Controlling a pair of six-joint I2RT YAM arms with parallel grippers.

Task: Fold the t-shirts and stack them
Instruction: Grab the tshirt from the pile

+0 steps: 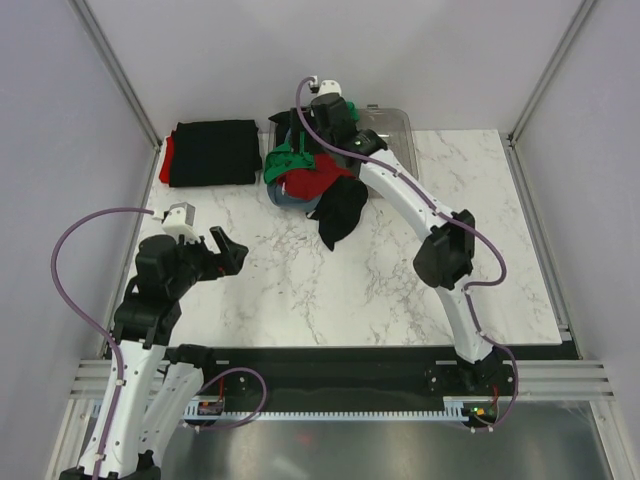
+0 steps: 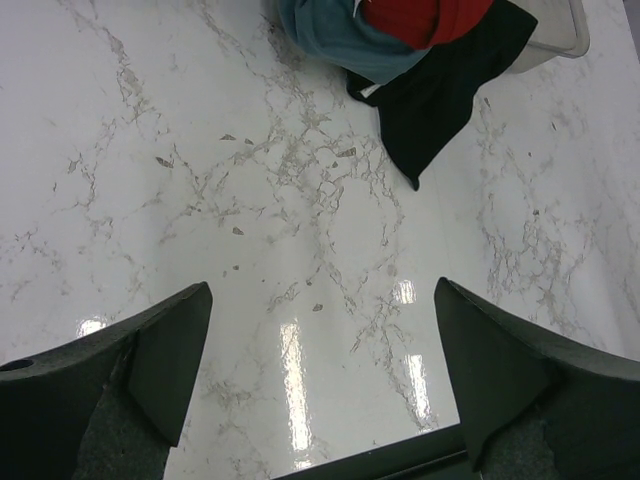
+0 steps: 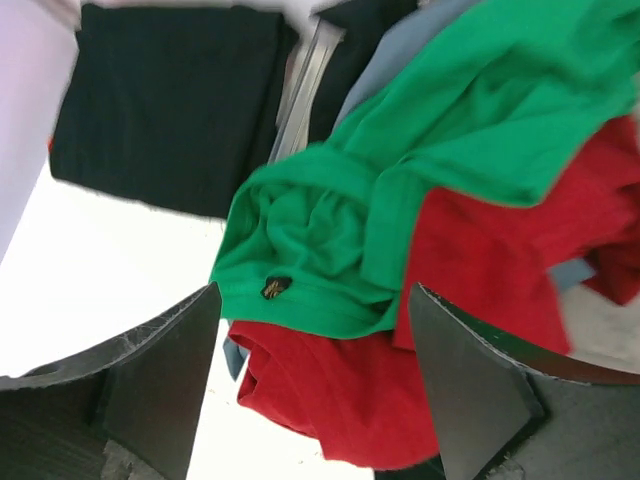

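A heap of crumpled t-shirts lies at the back middle of the table: a bright green one [image 1: 287, 160] on top, a red one [image 1: 312, 182], a grey-blue one [image 1: 288, 198] underneath and a black one [image 1: 342, 212] trailing toward the front. A folded black shirt [image 1: 212, 152] lies flat at the back left over a red one [image 1: 165, 158]. My right gripper [image 3: 315, 385] is open, hovering above the green [image 3: 400, 180] and red [image 3: 420, 340] shirts, holding nothing. My left gripper [image 1: 222, 252] is open and empty over bare marble [image 2: 300, 250] at the front left, well away from the heap [image 2: 400, 40].
A clear plastic tray [image 1: 395, 130] stands at the back behind the heap, partly under it; its rim shows in the right wrist view [image 3: 300, 90]. White walls enclose the table on the left, back and right. A black rail [image 1: 330, 365] runs along the near edge.
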